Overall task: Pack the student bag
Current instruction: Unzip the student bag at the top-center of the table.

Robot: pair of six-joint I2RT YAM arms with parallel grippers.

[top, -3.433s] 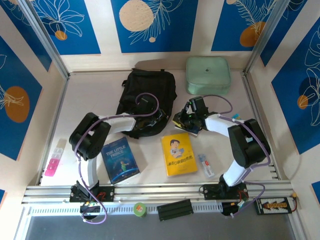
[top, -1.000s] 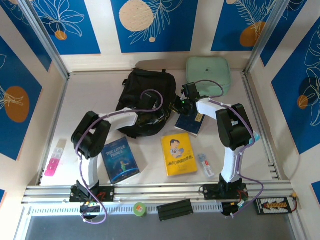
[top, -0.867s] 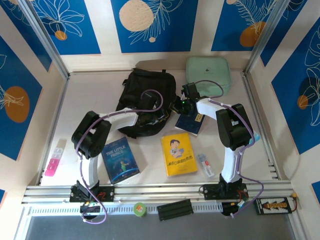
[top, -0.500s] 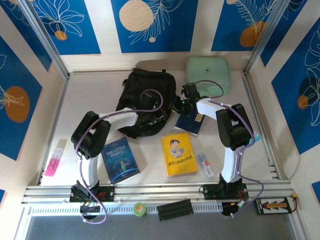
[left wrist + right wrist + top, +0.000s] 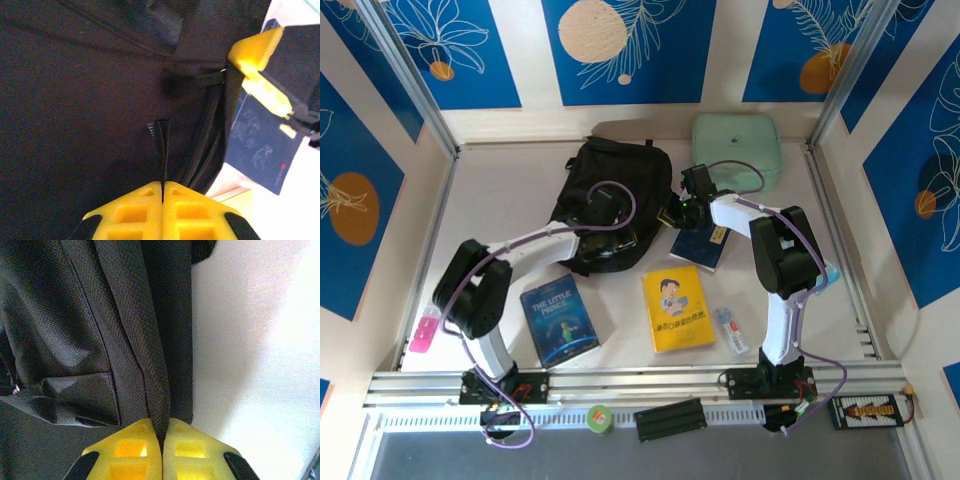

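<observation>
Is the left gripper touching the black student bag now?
Touching. The left wrist view shows the left gripper shut on a thin black strap that comes off the student bag.

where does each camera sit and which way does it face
Top external: above, behind the robot, looking down on the table; left arm and right arm reach the student bag.
Left wrist: on the left arm, facing bag fabric; left gripper shut on a black strap.
Right wrist: on the right arm, facing the bag's edge; right gripper pinches it.
Shared: the bag, in all three.
</observation>
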